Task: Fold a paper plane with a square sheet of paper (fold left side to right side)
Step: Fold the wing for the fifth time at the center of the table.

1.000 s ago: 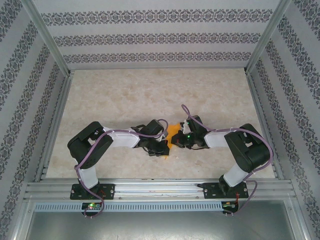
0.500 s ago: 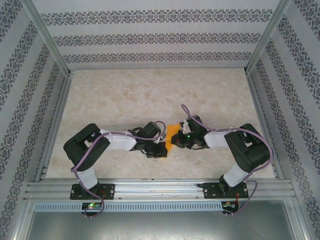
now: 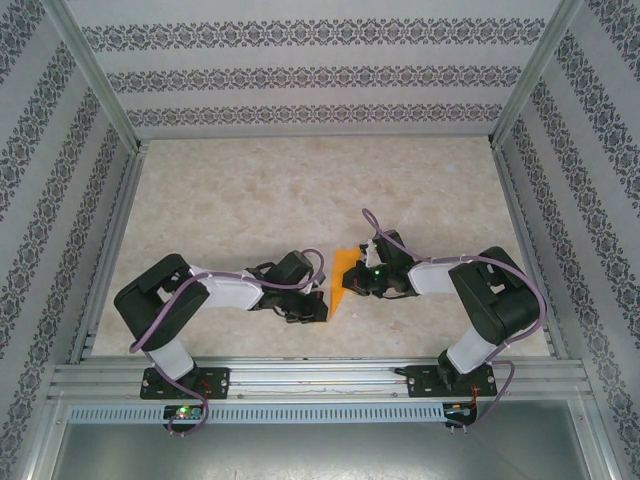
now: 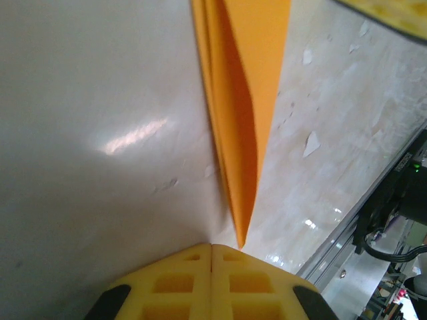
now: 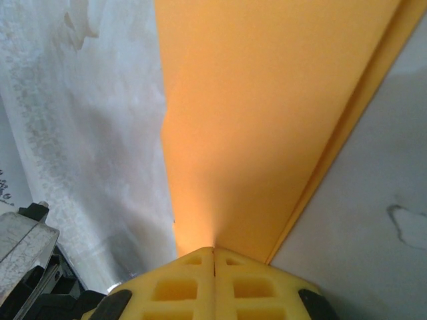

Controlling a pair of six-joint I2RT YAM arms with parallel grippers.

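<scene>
I see both jaws shut empty, left gripper [image 4: 212, 247] tips beside the folded orange paper [image 4: 243, 100] point, right gripper [image 5: 213, 251] tips against its flat face on the tabletop [image 3: 250, 200].

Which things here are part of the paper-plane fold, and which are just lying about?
Part of the job: orange paper, folded to a narrow point; left hand, shut; right hand, shut.
Just surroundings: marbled table; patterned walls; aluminium frame.

Your left arm [image 3: 225, 290] was folded low, elbow out left, left gripper [image 4: 212, 252] jaws pressed together, your right arm [image 3: 438, 277] mirrored it, right gripper [image 5: 213, 253] fully closed, tips pointing inward.
</scene>
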